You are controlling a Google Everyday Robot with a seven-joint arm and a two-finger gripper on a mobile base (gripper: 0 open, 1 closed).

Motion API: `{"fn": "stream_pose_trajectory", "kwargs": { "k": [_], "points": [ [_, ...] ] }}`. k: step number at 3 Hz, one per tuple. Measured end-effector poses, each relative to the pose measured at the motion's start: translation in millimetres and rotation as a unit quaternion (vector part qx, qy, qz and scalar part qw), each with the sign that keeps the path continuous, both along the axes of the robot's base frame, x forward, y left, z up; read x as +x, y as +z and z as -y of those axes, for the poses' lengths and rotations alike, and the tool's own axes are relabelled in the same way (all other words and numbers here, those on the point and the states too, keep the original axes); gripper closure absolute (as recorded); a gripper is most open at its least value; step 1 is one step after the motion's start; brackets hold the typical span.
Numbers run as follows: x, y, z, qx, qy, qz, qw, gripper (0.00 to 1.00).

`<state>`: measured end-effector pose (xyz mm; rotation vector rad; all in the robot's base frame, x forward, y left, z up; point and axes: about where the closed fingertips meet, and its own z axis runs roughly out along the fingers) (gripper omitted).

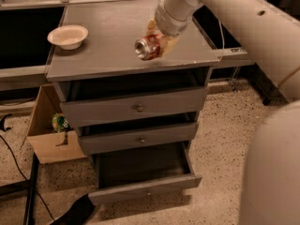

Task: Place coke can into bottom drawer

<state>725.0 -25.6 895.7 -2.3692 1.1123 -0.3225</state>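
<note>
The coke can (145, 48) is red-orange with a silver end facing the camera. It lies sideways between the fingers of my gripper (158, 40), held just above the front right part of the grey cabinet top (103, 55). My gripper is shut on the can. The bottom drawer (145, 189) is pulled out below, with a dark interior and a narrow grey front panel with a small knob.
A white bowl (68, 35) sits on the cabinet top at the left. Two upper grey drawers (136, 108) stand slightly open. A cardboard box (49, 130) stands on the floor to the left. Dark cables (18, 172) lie on the speckled floor. My arm fills the right side.
</note>
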Motion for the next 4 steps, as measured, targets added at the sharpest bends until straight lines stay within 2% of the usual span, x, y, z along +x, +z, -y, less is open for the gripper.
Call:
{"fn": "stream_pose_trajectory", "kwargs": {
  "k": [1, 2, 3, 4],
  "points": [
    [-37.1, -1.0, 9.6, 0.059, -0.021, 0.012, 0.998, 1.0],
    [-48.9, -21.3, 15.8, 0.063, -0.027, 0.005, 0.9976, 1.0],
    [-49.0, -21.3, 15.7, 0.063, -0.027, 0.004, 0.9976, 1.0],
    [-60.7, -27.5, 19.7, 0.075, -0.046, -0.004, 0.9961, 1.0]
  ]
}}
